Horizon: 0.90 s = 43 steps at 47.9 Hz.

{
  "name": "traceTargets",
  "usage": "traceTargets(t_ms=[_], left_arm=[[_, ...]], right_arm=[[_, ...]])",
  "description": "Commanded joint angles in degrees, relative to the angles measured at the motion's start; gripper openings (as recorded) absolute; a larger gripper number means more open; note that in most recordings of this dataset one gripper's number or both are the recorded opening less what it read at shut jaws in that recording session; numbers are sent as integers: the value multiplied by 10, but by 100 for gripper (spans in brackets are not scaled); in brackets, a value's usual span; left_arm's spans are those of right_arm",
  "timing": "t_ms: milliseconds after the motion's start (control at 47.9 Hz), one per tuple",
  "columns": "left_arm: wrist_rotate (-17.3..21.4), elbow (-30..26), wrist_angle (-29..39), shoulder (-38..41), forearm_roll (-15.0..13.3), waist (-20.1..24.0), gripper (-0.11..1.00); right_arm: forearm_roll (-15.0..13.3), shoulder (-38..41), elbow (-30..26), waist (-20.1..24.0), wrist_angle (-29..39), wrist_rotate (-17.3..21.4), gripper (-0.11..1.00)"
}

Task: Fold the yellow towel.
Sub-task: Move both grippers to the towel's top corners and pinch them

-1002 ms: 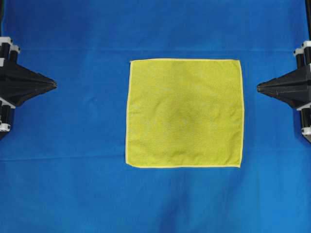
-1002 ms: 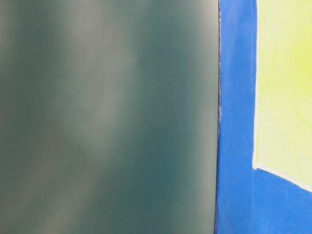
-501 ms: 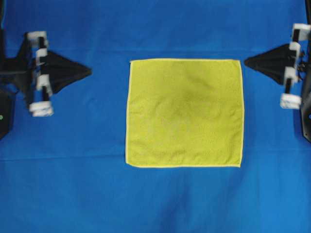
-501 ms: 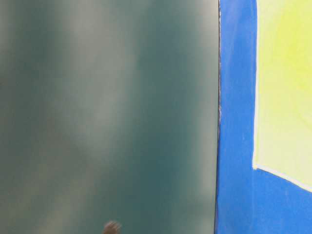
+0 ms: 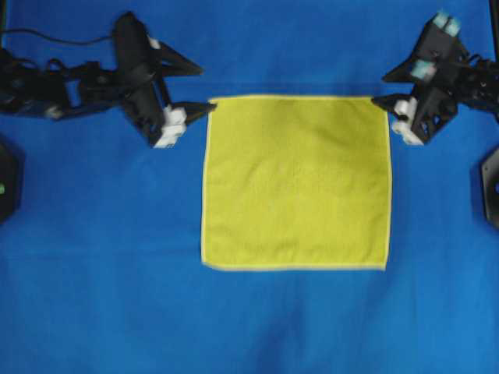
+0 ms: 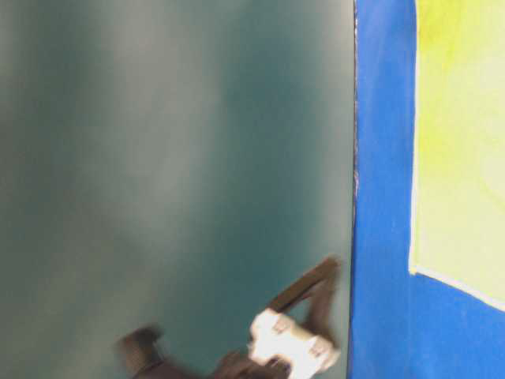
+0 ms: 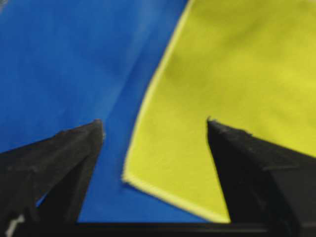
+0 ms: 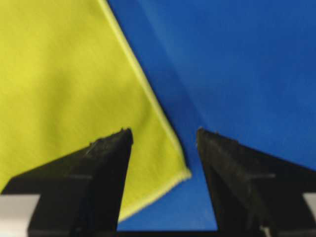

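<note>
Towel (image 5: pixel 296 181) lying flat on the cloth (image 5: pixel 101 257) that covers the bench. Left gripper (image 5: pixel 201 87) at the towel's far left corner, which lies between its spread fingers (image 7: pixel 74 148). Right gripper (image 5: pixel 380 89) at the far right corner, which likewise lies between its parted fingers (image 8: pixel 98 168). Towel body extends ahead of both finger pairs.

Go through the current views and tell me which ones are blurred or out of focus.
Overhead: both arms slightly motion-smeared, square yellow-green microfibre towel fairly sharp. Table-level: mostly a defocused grey-green blur, with a smeared gripper at the bottom. Left wrist: open left gripper soft. Right wrist: open right gripper and towel hem soft.
</note>
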Motion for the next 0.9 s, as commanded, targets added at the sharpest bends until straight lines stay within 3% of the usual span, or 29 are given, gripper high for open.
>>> traceTargets(t_ms=[0, 230, 543, 626, 772, 835, 877], left_arm=[[1, -31, -5, 44, 0, 12, 79], [1, -64, -5, 130, 0, 34, 79], [1, -66, 18, 146, 1, 40, 74], [1, -70, 38, 148, 0, 39, 60], [2, -75, 54, 149, 1, 26, 21], [2, -75, 55, 149, 2, 23, 5], [2, -76, 55, 149, 2, 20, 1]], right_arm=[[-4, 31, -13, -10, -4, 0, 57], [-14, 91, -14, -27, -34, -1, 58], [-14, 131, -17, -32, -54, -1, 55], [-14, 131, -17, -32, -53, -3, 44], [-14, 130, -17, -32, -50, -3, 4], [-14, 130, -17, -32, -48, -2, 3], [-14, 129, -18, -32, -49, -1, 3]])
